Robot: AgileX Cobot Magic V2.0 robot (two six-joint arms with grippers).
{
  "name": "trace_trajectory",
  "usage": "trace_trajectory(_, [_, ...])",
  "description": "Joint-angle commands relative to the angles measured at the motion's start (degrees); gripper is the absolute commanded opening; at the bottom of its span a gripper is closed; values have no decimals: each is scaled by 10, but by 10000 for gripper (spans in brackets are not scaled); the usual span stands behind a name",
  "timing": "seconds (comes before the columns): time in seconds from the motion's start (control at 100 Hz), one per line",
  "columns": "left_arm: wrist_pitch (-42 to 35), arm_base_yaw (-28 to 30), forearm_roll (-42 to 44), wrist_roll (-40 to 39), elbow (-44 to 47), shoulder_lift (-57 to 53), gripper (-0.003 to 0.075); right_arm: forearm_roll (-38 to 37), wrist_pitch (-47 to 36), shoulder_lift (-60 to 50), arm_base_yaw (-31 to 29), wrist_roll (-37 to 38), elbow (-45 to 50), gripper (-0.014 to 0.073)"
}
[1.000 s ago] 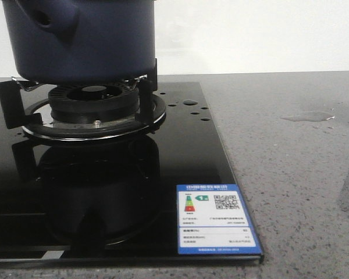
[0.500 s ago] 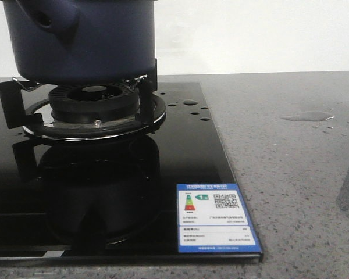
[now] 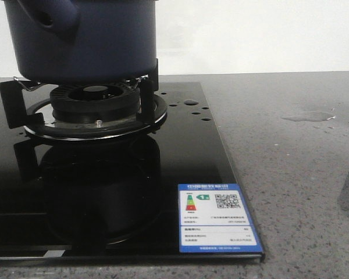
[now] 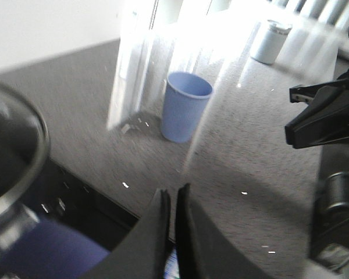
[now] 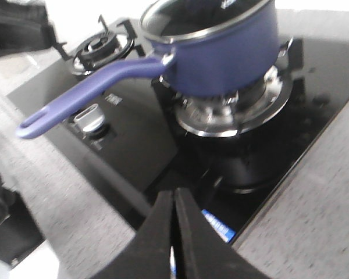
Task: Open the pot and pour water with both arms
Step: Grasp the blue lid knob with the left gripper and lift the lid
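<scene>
The dark navy pot (image 3: 81, 38) stands on the front burner (image 3: 93, 110) of the black glass stove. In the right wrist view the pot (image 5: 221, 55) carries a glass lid (image 5: 192, 17), and its long handle (image 5: 93, 93) points away from the burner. My right gripper (image 5: 174, 197) is shut and empty, above the stove's edge and apart from the pot. My left gripper (image 4: 173, 197) is shut and empty beside the pot's blurred lid rim (image 4: 29, 151). The pale blue cup (image 4: 185, 107) stands on the grey counter beyond it. Neither gripper shows in the front view.
A blue and white energy label (image 3: 219, 218) sits on the stove's front corner. A water puddle (image 3: 308, 116) lies on the counter to the right. A second burner (image 5: 102, 43) and a knob (image 5: 90, 119) are on the stove. A white can (image 4: 269, 40) stands behind the cup.
The pot and stove have not moved. A shadow at the right edge of the counter has shifted a little.
</scene>
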Motion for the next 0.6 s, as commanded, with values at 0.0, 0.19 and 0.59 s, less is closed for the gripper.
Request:
trace_trajectory(0.0, [0, -10, -43, 85, -51, 20, 102, 41, -36, 6, 7, -35, -19, -25])
trace_trajectory(0.19, [-87, -39, -43, 139, -95, 68, 533, 43, -62, 6, 21, -55, -19, 411])
trace_trajectory(0.59, [-304, -42, -47, 188, -111, 160, 574, 43, -74, 6, 25, -55, -19, 632])
